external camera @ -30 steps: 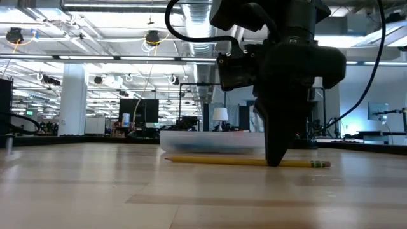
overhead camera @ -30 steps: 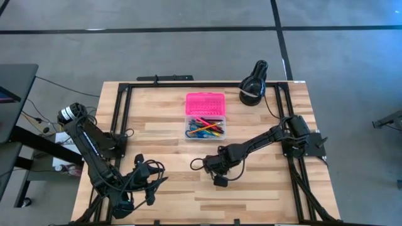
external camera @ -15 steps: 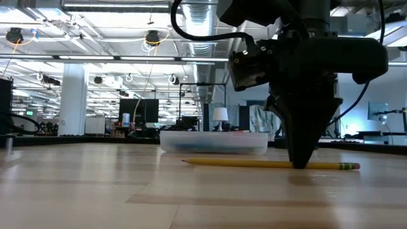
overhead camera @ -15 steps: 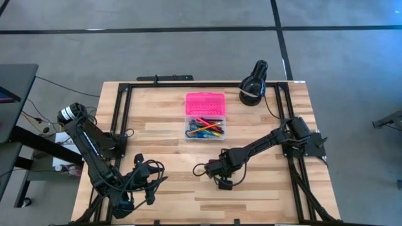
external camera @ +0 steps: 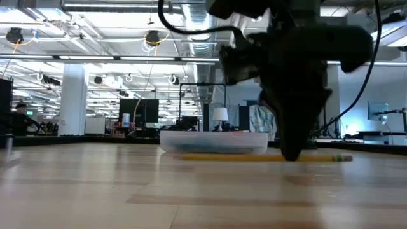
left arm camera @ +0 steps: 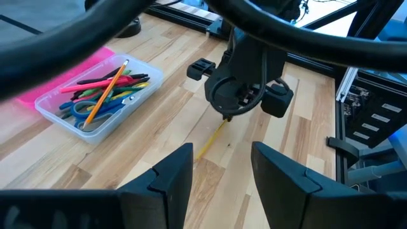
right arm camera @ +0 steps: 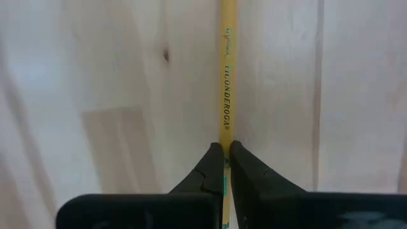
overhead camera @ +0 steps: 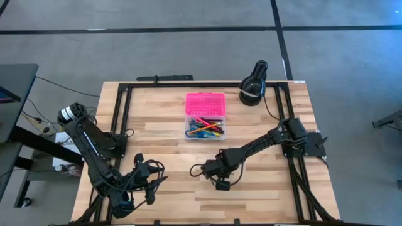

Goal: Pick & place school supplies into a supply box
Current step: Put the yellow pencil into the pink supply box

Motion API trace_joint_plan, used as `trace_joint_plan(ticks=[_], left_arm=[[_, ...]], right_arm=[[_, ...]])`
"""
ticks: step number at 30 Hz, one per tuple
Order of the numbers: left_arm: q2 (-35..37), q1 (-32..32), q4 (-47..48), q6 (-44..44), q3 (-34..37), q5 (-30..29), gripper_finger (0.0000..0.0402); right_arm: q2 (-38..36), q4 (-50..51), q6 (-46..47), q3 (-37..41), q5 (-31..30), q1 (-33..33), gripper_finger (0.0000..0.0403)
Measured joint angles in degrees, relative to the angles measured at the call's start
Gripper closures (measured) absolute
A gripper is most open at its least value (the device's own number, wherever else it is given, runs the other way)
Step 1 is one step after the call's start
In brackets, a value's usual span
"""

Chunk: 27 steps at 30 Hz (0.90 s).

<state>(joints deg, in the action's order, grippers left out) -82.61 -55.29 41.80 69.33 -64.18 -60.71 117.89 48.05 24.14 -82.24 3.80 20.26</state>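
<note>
Standing by the pale plank desk (overhead camera: 163, 188) under rows of ceiling lights, I see the right hand (right arm camera: 223, 154) clamped on a yellow pencil (right arm camera: 227, 70), near the supply box (overhead camera: 205, 127); the left hand (left arm camera: 221, 164), fingers apart, waits at the desk's near corner

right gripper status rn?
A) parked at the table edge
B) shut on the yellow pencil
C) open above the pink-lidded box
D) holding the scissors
B: the right gripper has its fingers pinched on the yellow pencil, with the supply box near it.
</note>
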Motion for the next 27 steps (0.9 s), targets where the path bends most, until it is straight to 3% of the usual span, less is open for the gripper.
trace_joint_plan(ticks=[15,27], left_arm=[[0.0,0.0,1.4,0.0,0.0,0.0,0.0248],[0.0,0.0,2.1,0.1,0.0,-1.1,0.0248]], right_arm=[[-0.2,3.5,-1.2,-7.1,-0.8,-3.1,0.0403],[-0.4,11.2,-5.2,-13.5,-2.8,-17.2,0.0403]])
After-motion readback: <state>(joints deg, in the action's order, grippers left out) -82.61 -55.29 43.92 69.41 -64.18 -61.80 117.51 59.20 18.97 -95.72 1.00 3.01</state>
